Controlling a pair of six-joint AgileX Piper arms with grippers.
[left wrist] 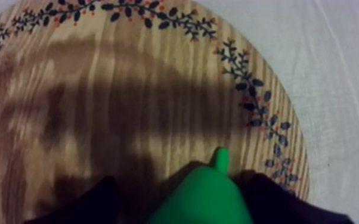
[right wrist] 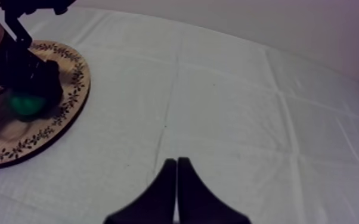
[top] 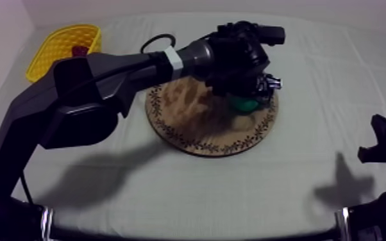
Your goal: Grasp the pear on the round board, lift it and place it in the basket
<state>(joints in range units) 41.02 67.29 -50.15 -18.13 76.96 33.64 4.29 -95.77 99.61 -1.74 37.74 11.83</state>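
The green pear (left wrist: 203, 193) lies on the round wooden board (left wrist: 128, 89), near its patterned rim, stem pointing away from the camera. My left gripper (left wrist: 180, 182) is down over it, open, with one black finger (left wrist: 92, 202) on each side; the other finger (left wrist: 277, 202) is against the pear, and a dark gap shows at the first. From above, the left gripper (top: 250, 96) covers most of the pear (top: 247, 104) at the board's (top: 195, 125) right part. The yellow basket (top: 61, 45) sits at the far left. My right gripper (right wrist: 177, 164) is shut on nothing, low at the right (top: 381, 144).
A small red fruit (top: 79, 50) lies inside the basket. My left arm (top: 106, 77) stretches from the lower left across the cloth between basket and board. The seen from the right wrist, board (right wrist: 56, 119) and pear (right wrist: 27, 104) sit far off under the other arm.
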